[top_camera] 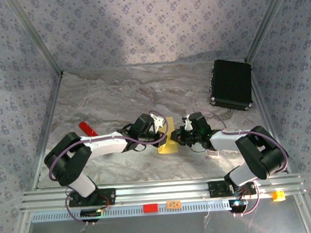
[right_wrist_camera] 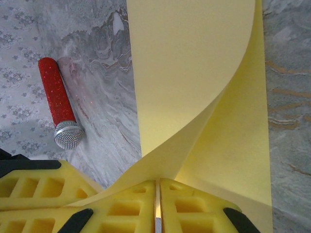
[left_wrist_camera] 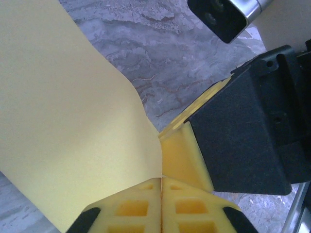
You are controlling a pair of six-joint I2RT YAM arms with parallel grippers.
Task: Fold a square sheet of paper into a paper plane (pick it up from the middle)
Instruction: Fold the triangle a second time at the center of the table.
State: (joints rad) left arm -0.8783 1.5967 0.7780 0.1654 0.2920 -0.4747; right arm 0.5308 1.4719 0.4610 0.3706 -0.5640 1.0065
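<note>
The square sheet of paper (top_camera: 167,137) is plain yellow and hangs curled between the two grippers, above the marble tabletop. My left gripper (top_camera: 159,129) is shut, and the sheet's edge (left_wrist_camera: 63,121) runs into the seam between its fingertips (left_wrist_camera: 162,180). My right gripper (top_camera: 181,136) faces it from the other side; its yellow finger (left_wrist_camera: 187,155) nearly touches the left fingertips. In the right wrist view the sheet (right_wrist_camera: 194,73) bends over in a loop and reaches down to that gripper's fingertips. The paper plane is out of view.
A black rectangular case (top_camera: 231,84) lies at the back right. A red-handled tool with a mesh head (right_wrist_camera: 59,104) lies on the table left of the paper (top_camera: 87,128). A small printed card (top_camera: 212,153) sits under the right arm. Patterned walls enclose the table.
</note>
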